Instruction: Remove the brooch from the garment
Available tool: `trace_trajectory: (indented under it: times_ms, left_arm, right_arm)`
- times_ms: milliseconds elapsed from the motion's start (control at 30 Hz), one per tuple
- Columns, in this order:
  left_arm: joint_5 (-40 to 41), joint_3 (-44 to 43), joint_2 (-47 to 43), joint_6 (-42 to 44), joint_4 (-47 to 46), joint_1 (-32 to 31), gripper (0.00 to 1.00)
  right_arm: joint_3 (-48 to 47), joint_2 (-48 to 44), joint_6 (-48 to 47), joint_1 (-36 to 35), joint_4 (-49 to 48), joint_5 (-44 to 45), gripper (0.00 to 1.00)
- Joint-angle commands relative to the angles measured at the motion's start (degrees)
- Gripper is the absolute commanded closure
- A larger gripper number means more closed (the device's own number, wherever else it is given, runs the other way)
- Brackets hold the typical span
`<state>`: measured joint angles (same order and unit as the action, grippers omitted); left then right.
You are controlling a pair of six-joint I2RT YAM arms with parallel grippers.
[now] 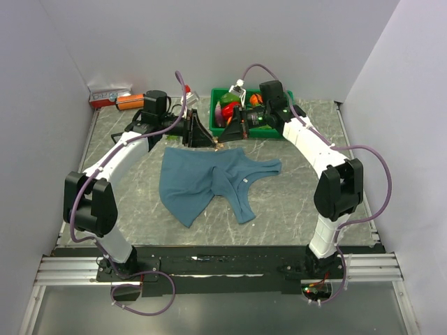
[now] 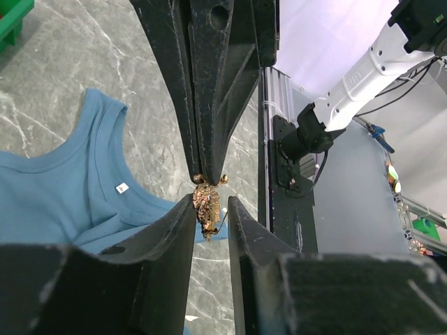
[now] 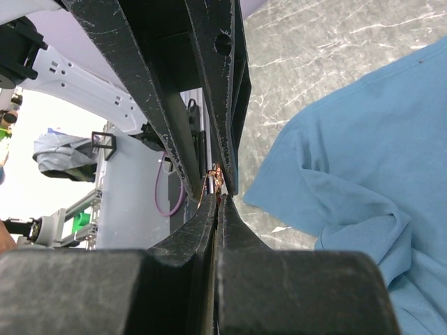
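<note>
The teal-blue garment (image 1: 202, 181) lies crumpled on the marble table, its white neck label (image 1: 246, 181) facing up. It also shows in the left wrist view (image 2: 56, 195) and the right wrist view (image 3: 363, 160). Both grippers meet tip to tip high above the table. My right gripper (image 3: 218, 199) is shut on the top of the tiny golden-brown brooch (image 2: 207, 206), which hangs in the air, apart from the cloth. My left gripper (image 2: 211, 204) is open, one finger on each side of the brooch. In the top view the brooch (image 1: 218, 144) is a speck between the fingertips.
A green bin (image 1: 223, 94) with several colourful items stands at the back, behind the right gripper. An orange object (image 1: 129, 101) and a small box (image 1: 108, 93) sit at the back left. White walls close in the table on three sides.
</note>
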<state>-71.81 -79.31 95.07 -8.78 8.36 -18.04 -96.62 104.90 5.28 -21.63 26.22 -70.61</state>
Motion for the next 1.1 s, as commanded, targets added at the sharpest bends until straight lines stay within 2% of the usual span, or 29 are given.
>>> trace_trajectory:
  times_ms: [0,433,567,600,700,1067]
  left_arm:
    - [-2.63,0.03,-2.69,-0.45,-1.77,-0.41,0.66]
    - [-1.84,-1.02,-2.96,5.08,2.97,-1.29,0.66]
    - [-1.49,-1.55,-3.22,8.07,6.40,-1.56,0.57]
    - [-1.23,-1.90,-3.31,10.60,7.01,-1.64,0.57]
    - [-0.52,-1.82,-3.49,11.24,7.72,-1.64,0.61]
    - [-0.35,-1.29,-2.96,6.49,4.56,-1.56,0.68]
  right_arm:
    - [0.38,-4.00,-0.44,-0.43,-1.87,0.47,1.00]
    - [1.96,-4.62,1.49,-0.61,-3.54,0.56,1.00]
    - [2.31,-4.36,2.19,-0.52,-3.98,0.47,1.00]
    - [2.31,-4.44,2.37,-0.52,-3.98,0.47,1.00]
    - [2.49,-4.44,2.46,-0.61,-4.07,0.56,1.00]
    - [2.22,-5.15,-0.88,-1.31,-1.52,1.09,1.00]
